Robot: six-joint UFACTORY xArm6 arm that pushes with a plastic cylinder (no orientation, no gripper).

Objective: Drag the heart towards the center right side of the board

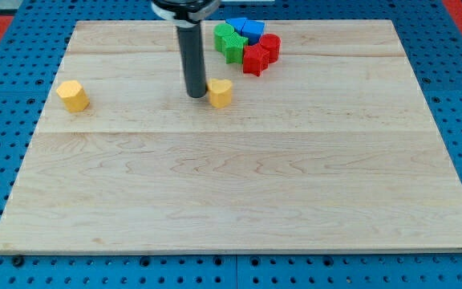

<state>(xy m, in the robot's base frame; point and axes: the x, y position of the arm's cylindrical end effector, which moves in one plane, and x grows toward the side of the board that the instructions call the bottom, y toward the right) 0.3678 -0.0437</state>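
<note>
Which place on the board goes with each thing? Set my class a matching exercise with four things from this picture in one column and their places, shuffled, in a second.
Things:
1. yellow heart
2. yellow hexagon block
3. my tip
4. red blocks

Places:
A. near the view's left edge of the board
B. in the cluster at the view's top, with the green blocks and blue blocks
C. just right of the rod's end
D. just left of the heart

Pairs: 1-C, 2-A, 3-D, 4-B
</note>
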